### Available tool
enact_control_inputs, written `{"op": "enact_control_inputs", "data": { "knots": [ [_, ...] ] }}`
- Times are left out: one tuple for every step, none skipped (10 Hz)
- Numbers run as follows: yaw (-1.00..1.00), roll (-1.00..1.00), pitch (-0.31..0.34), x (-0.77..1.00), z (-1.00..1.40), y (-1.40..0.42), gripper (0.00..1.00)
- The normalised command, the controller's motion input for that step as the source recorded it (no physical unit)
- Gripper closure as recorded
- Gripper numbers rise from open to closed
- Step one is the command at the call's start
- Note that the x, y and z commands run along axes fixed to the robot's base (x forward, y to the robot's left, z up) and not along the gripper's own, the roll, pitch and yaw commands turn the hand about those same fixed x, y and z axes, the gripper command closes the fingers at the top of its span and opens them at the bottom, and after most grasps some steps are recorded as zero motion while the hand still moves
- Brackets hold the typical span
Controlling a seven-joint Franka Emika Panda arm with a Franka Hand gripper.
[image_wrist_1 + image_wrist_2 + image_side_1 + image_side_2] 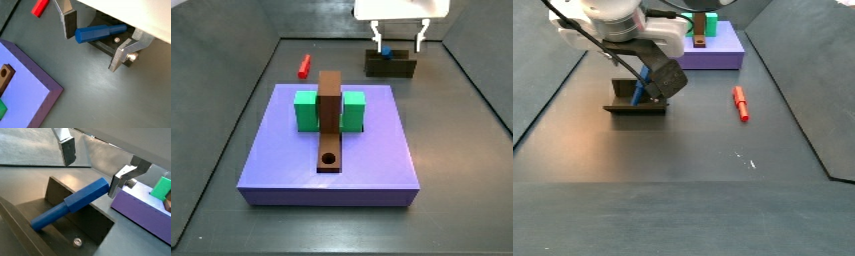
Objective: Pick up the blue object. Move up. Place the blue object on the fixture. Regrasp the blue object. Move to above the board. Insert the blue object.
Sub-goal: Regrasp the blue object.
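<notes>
The fingers stand apart, two flat silver plates with dark pads, and nothing is clamped between them: the gripper is open and holds no piece. Between and just below the plates lies the blue object, leaning at a slant on the fixture, one end up by the fixture's upright wall and the other down toward its base plate. Whether either pad touches the blue object I cannot tell; in both wrist views there looks to be a gap on only one side. In a wrist view the same blue object shows as a stubby peg with a thinner end, lying across the dark fixture between the fingers.

In a side view the gripper hangs directly over the fixture. The board, with its green block and brown bar, lies well apart from the fingers, and the red peg rests on the floor off to one side of them.
</notes>
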Motion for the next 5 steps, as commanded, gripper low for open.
{"op": "enact_control_inputs", "data": {
  "knots": [
    [-0.04, 0.06, 0.114, 0.28, 0.0, 0.0, 0.0],
    [-0.03, 0.07, 0.143, 0.29, 0.05, 0.0, 0.0],
    [-0.03, 0.07, 0.143, 0.27, 0.06, 0.0, 0.0],
    [-0.04, 0.06, 0.134, 0.24, 0.04, 0.0, 0.0],
    [-0.03, 0.07, 0.126, 0.2, 0.03, 0.0, 0.0]
  ]
}}
